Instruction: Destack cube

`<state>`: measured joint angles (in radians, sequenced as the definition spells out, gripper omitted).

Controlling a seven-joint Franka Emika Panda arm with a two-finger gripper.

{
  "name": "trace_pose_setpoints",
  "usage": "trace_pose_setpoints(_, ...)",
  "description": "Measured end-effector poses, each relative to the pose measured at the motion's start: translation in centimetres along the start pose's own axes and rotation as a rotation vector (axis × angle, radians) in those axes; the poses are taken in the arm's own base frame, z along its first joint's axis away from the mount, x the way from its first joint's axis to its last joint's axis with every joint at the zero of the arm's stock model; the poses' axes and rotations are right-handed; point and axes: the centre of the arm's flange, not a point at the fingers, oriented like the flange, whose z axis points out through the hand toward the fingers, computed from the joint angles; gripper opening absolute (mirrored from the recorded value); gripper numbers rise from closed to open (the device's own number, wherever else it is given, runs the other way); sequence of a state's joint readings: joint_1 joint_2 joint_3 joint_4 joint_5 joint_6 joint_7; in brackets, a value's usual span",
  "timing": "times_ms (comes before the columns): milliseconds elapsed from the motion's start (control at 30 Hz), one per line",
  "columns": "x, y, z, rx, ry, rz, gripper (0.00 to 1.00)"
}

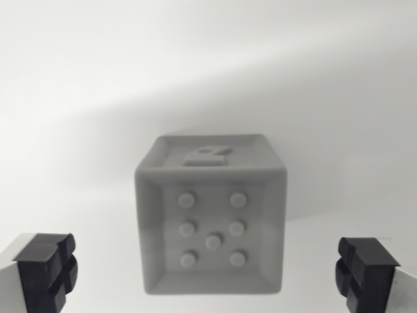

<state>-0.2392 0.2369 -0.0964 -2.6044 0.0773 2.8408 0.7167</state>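
Observation:
A grey cube [212,218] sits in the middle of the wrist view on a white surface. Its near face has a raised rim and several round studs; its top face carries a raised shape. No other cube lies under it. My gripper [208,274] is open, with the black pads [47,270] at the lower left and lower right corners. The cube lies between the two fingers and a little beyond them, touching neither.
A plain white surface [91,72] surrounds the cube on every side. A soft shadow band crosses behind the cube.

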Motion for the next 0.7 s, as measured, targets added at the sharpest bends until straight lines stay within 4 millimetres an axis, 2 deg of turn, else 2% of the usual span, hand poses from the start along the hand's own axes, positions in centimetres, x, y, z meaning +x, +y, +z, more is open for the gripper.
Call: trace_pose_setpoints(700,-0.1,0.0,-8.3,0.002,0.0,-0.002,1.0)
